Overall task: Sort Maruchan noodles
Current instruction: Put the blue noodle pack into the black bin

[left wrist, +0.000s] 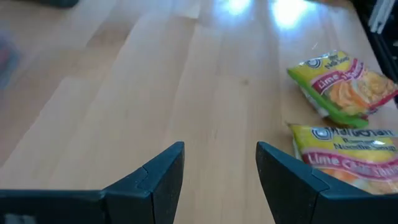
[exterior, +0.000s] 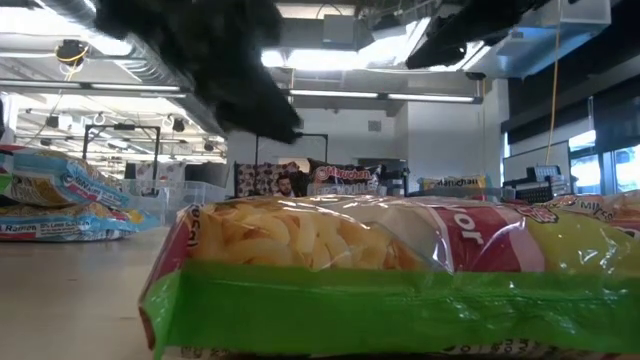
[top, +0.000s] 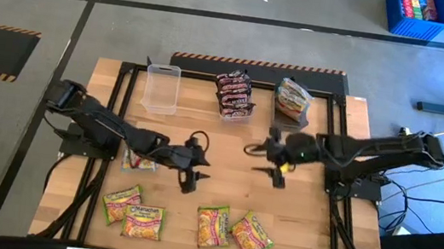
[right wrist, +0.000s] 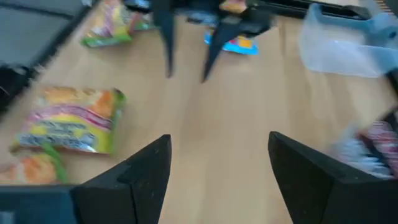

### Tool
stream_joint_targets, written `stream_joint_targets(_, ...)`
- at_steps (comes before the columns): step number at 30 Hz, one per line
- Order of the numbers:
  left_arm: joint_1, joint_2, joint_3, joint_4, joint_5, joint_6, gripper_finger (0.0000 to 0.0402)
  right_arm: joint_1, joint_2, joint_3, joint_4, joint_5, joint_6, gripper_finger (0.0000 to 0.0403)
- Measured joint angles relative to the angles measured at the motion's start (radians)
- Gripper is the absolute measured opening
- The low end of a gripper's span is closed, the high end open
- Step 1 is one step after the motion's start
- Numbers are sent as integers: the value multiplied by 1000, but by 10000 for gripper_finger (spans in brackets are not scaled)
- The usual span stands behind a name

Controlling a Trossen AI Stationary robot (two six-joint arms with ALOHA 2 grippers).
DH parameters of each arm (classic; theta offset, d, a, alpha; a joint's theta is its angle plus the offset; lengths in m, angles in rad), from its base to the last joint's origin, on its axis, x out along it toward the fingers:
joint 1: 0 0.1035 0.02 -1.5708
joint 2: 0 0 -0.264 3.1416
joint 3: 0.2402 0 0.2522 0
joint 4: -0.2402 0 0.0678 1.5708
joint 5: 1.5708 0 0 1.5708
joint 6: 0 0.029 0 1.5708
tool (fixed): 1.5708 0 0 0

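Observation:
Several yellow-green Maruchan noodle packets (top: 143, 222) lie flat along the table's near edge; two of them (left wrist: 342, 84) show in the left wrist view. A blue-edged packet (top: 138, 162) lies under my left arm. Maroon packets (top: 234, 94) stand in one clear tub at the far side, and yellow-orange packets (top: 292, 99) fill the tub beside it. My left gripper (top: 197, 169) hovers open over the table's middle, empty (left wrist: 221, 174). My right gripper (top: 257, 159) faces it from the right, also open and empty (right wrist: 217, 165).
An empty clear tub (top: 160, 88) stands at the far left. In the low view a yellow-green packet (exterior: 400, 270) fills the foreground. Bare wood lies between the two grippers. A black frame edges the table.

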State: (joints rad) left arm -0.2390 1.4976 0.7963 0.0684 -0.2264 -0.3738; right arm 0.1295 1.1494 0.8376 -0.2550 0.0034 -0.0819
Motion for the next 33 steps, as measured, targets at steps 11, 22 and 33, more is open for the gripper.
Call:
stream_joint_targets(11,-99,-345,-2,-609,52,-406,194,219,0,-134,105,155,222,250)
stream_joint_targets(22,-258,-387,-2,-972,105,-612,189,250,0,-191,108,231,260,250)
stream_joint_targets(33,-281,-396,97,-1235,140,-690,188,250,0,-247,204,277,236,250)
